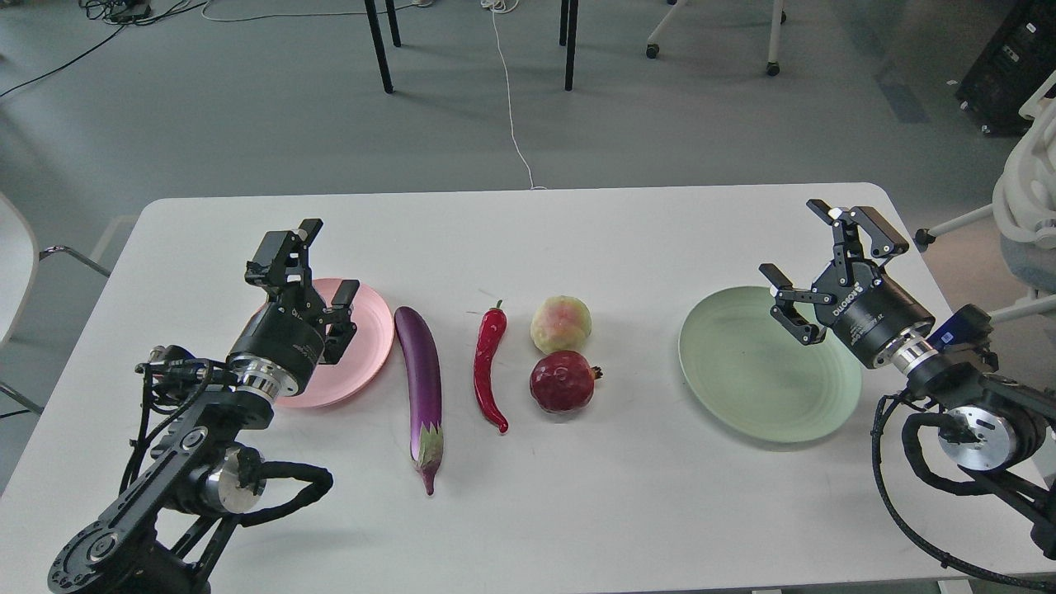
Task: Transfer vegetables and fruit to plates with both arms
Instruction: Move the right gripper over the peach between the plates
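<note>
A purple eggplant (421,388) lies lengthwise on the white table (528,239), stem toward me. Right of it lies a curved red chili pepper (488,367). Further right, a yellow-green fruit blushed pink (561,324) sits just behind a dark red pomegranate (563,381). The pink plate (367,342) is at the left, partly hidden by my left gripper (318,260), which hovers open and empty over it. At the right lies the pale green plate (755,375), bare. My right gripper (804,247) is open and empty over that plate's right rim.
Beyond the table's far edge are black table legs (379,49), a white cable (511,107) on the grey floor and chair legs on casters (771,41). A white chair (1027,214) stands at the right. The table's front strip holds only my arms.
</note>
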You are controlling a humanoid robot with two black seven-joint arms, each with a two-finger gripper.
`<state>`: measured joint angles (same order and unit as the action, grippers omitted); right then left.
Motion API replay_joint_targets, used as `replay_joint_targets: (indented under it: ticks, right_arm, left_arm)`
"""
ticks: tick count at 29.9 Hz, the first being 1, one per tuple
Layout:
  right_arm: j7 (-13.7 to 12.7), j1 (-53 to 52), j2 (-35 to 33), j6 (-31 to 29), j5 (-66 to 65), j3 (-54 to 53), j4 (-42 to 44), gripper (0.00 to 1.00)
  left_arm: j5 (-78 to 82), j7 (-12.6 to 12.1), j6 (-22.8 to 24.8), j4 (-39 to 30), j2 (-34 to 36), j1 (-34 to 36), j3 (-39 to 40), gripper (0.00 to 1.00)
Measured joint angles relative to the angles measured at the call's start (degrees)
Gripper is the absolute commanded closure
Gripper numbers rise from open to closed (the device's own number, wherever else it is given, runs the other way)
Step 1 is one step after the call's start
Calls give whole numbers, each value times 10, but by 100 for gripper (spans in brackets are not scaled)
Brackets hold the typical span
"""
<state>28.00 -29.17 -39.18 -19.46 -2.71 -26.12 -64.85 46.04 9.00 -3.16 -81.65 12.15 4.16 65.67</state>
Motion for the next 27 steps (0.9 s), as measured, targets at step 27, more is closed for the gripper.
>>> replay_joint_targets:
  ticks: [27]
  right_arm:
    - [0, -523, 104, -23, -557, 475, 52, 2]
  left_arm:
    - [-8, 32, 11, -11, 1, 5, 0, 0]
